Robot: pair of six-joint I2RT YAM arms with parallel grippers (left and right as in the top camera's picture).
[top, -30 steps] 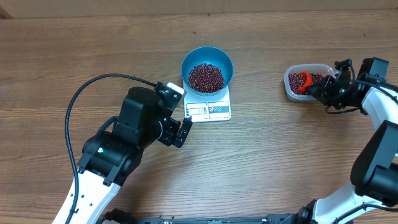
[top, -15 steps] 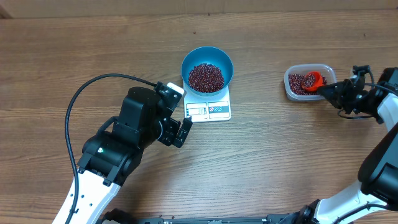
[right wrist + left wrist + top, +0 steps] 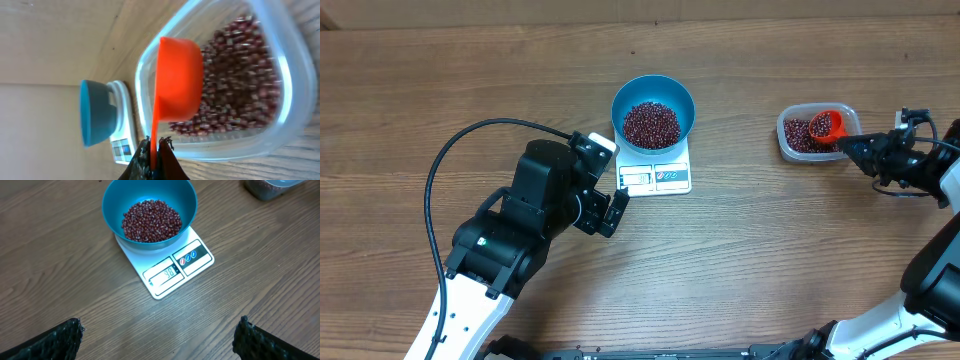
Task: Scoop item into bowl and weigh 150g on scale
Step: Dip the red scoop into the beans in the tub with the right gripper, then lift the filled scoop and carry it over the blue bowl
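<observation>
The blue bowl (image 3: 653,112) (image 3: 149,210) (image 3: 96,113) stands on the white scale (image 3: 655,175) (image 3: 172,267) (image 3: 123,130), holding a heap of dark red beans (image 3: 651,124) (image 3: 151,221). More beans (image 3: 804,135) (image 3: 235,85) lie in a clear tub (image 3: 817,132) (image 3: 220,145) at the right. My right gripper (image 3: 853,146) (image 3: 155,146) is shut on the handle of an orange scoop (image 3: 827,126) (image 3: 179,85), whose cup hangs over the tub with beans in it. My left gripper (image 3: 610,212) (image 3: 159,330) stands open just left of the scale, nothing between its fingers.
A black cable (image 3: 470,140) loops from the left arm over the wooden table (image 3: 770,250). The table's far edge runs along the top of the overhead view.
My right gripper has drawn back to the right, lifting the scoop from inside the tub to above its right part. The left arm has not moved.
</observation>
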